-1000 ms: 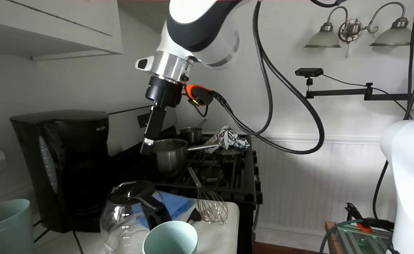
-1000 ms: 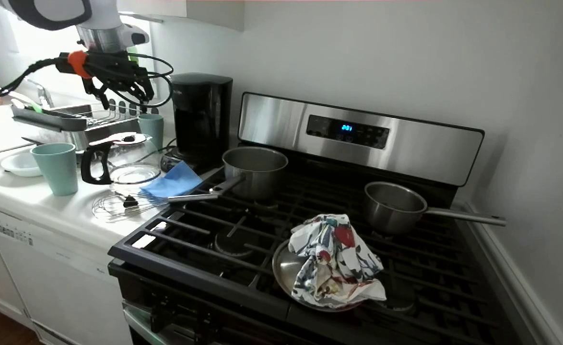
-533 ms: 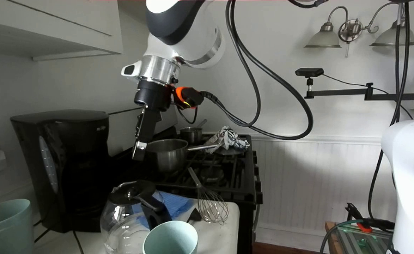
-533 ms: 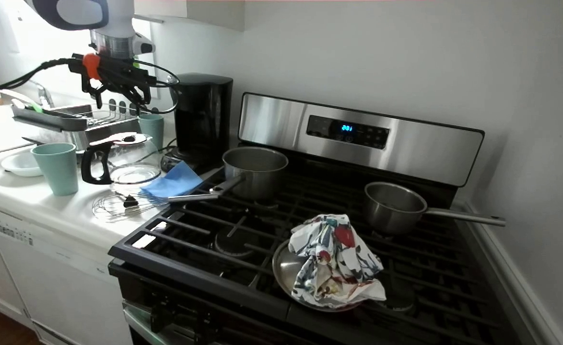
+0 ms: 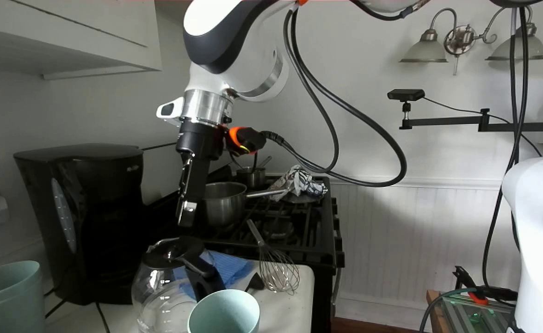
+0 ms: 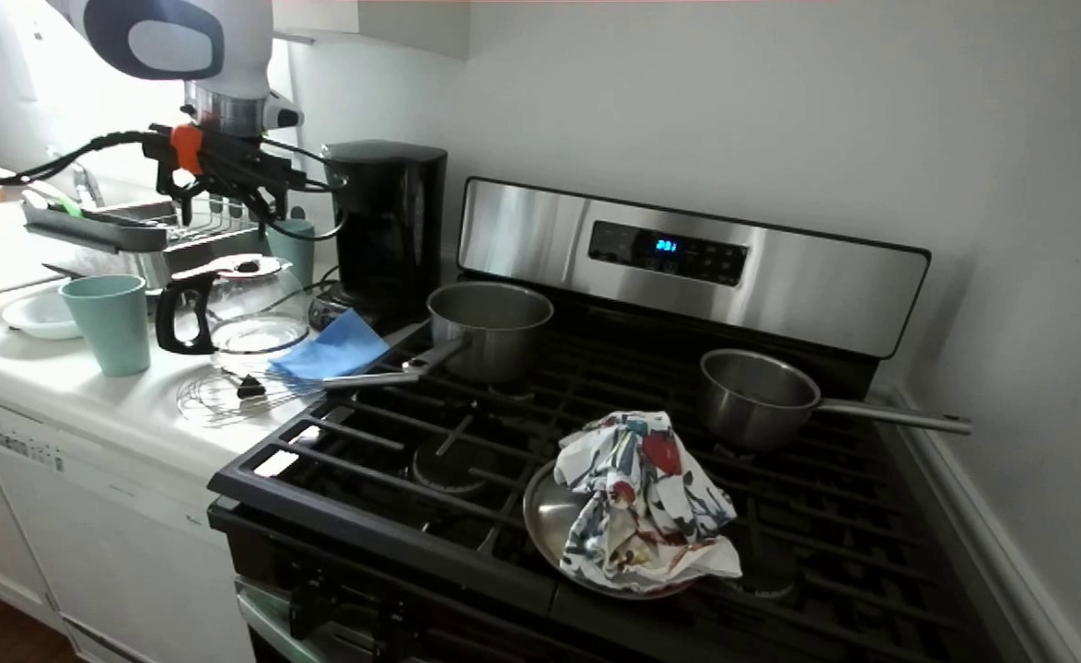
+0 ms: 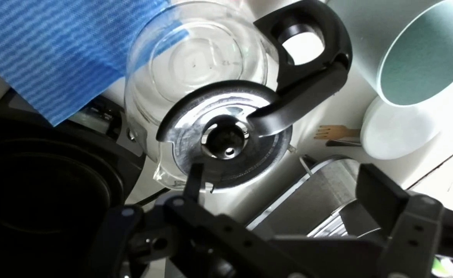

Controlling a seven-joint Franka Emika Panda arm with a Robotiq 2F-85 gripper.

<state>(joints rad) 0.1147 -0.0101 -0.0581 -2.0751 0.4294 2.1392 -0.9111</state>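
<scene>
In both exterior views the tool hangs above the glass carafe on the tabletop, not touching it. In the wrist view its fingers stand wide apart, empty; the carafe lies beyond their tips, black handle angling to the upper right.

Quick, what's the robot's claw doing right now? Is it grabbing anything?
Claw: open, holding nothing; the glass coffee pot is close by.
</scene>
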